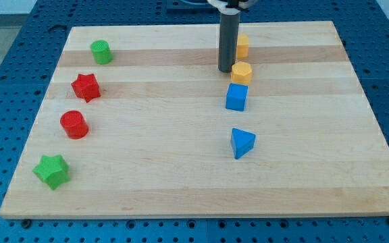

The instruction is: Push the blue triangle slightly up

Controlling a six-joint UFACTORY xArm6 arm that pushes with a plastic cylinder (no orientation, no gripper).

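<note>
The blue triangle [242,143] lies on the wooden board [147,162], right of centre and toward the view's bottom. My tip [226,70] rests on the board near the view's top, well above the triangle. A blue cube [236,97] sits between them, just below and right of the tip. A yellow hexagonal block [242,72] is close to the tip's right side. Another yellow block [242,46] is partly hidden behind the rod.
At the view's left stand a green cylinder [100,51], a red star [86,87], a red cylinder [74,124] and a green star [52,171]. The board sits on a blue perforated table [19,40].
</note>
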